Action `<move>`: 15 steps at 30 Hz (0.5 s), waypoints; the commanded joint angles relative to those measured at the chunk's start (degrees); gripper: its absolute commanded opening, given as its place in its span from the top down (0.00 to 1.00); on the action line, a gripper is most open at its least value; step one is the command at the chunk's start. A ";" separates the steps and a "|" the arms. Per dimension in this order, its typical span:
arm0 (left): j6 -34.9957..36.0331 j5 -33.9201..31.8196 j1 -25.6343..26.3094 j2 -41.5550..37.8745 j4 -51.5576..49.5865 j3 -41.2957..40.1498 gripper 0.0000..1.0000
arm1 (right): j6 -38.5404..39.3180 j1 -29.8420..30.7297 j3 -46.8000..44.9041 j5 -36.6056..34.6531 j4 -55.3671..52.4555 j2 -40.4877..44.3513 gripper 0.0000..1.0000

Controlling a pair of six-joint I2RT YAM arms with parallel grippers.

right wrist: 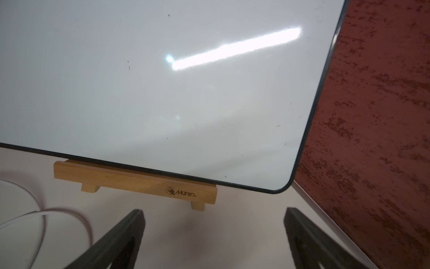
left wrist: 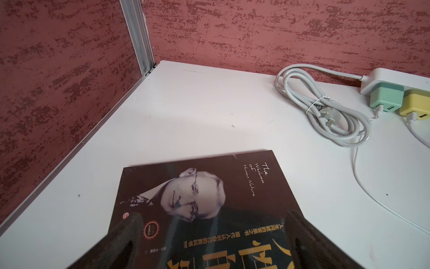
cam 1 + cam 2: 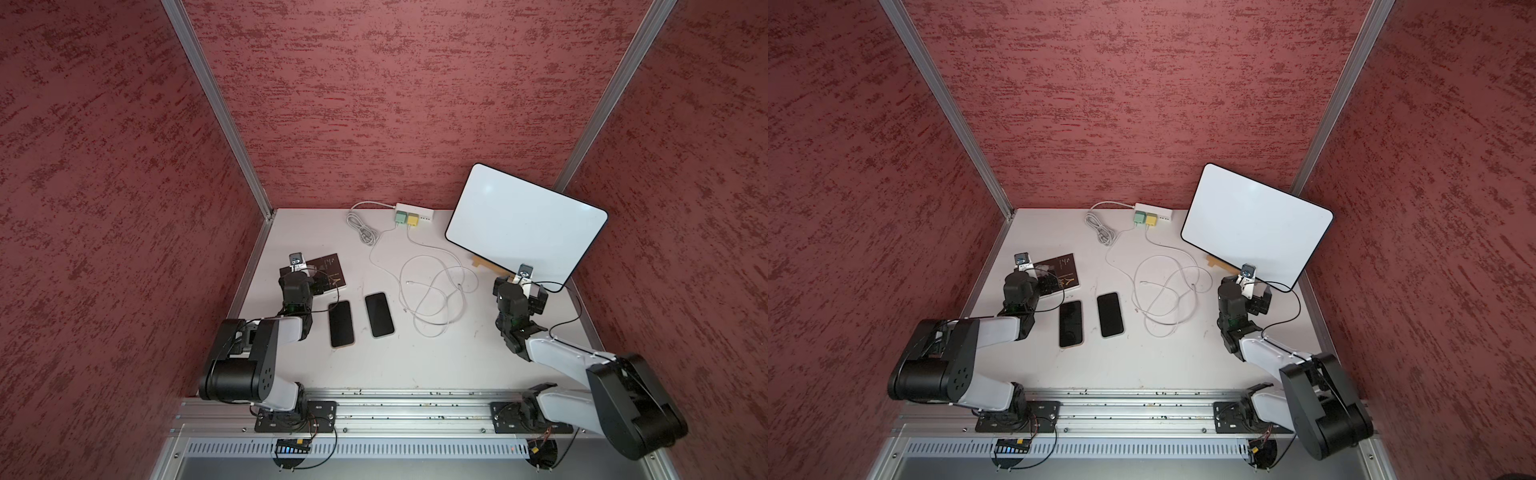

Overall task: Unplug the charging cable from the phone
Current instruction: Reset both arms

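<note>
I see no plug in either phone. The near phone (image 3: 341, 318) and the far phone (image 3: 379, 315) lie side by side, long axes twelve-to-six, with the charging cables (image 3: 432, 291) coiled apart at their three o'clock. My left gripper (image 2: 209, 223), jaws spread over the book (image 2: 209, 186), is nearer, with the phones at its five o'clock. The right gripper (image 1: 214, 216) gapes empty before the whiteboard (image 1: 162, 81).

You see a dark book (image 3: 330, 270) lying flat at the table's (image 3: 415, 365) left. At the far edge sits a white power strip (image 3: 422, 210) with a green adapter (image 3: 400, 217) and a yellow adapter (image 3: 412, 218), and its grey cord (image 3: 361, 228) is coiled to the left. On the right, a whiteboard (image 3: 523, 228) leans on a wooden stand (image 1: 130, 179).
</note>
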State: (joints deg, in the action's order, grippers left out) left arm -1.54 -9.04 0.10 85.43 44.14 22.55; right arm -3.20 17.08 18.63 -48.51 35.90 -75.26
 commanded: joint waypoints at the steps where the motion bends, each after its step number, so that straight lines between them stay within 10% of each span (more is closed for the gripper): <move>1: 3.20 2.23 1.02 3.09 13.10 -3.02 0.00 | 8.17 -0.91 -1.12 4.66 24.06 -6.26 0.01; 4: 3.07 2.60 1.01 2.46 11.87 -2.89 0.00 | 11.14 -1.54 -1.77 5.87 35.90 -14.30 0.01; 15: 2.96 -1.00 1.92 2.61 13.52 -3.35 0.00 | 6.00 -9.19 3.25 29.55 15.47 -10.29 0.01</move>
State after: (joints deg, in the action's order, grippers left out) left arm 0.56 -7.81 1.06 87.88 54.28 19.94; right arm 3.95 10.17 19.22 -30.48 58.00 -86.46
